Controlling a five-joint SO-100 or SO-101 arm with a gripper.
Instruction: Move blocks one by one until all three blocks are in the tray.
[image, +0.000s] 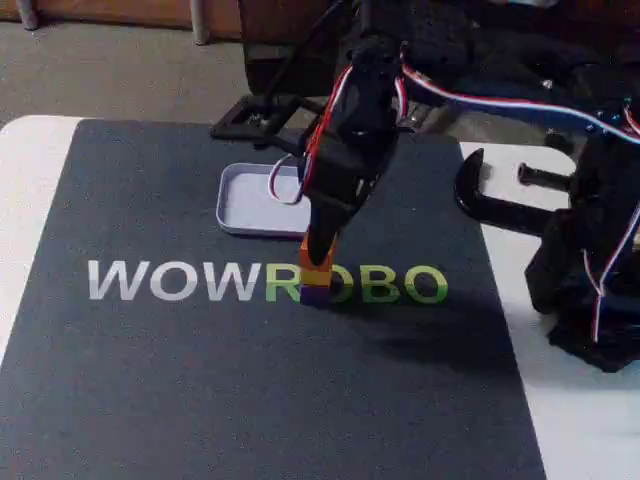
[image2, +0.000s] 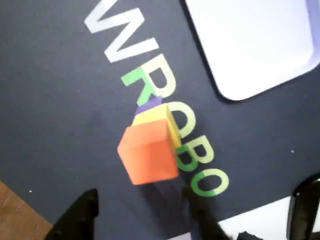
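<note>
- Orange block (image: 318, 257) tops a stack over the yellow block (image: 317, 273) and purple block (image: 316, 292) in the fixed view, just in front of the tray (image: 240, 200), which holds none; I judge all three moves remain.
- My gripper (image: 318, 243) sits at the stack's top; it is part open.
- Wrist view: the stack stands on the mat lettering (image2: 145, 85), tray (image2: 250, 45) apart from it; a clamp (image: 500, 200) sits beyond.
</note>
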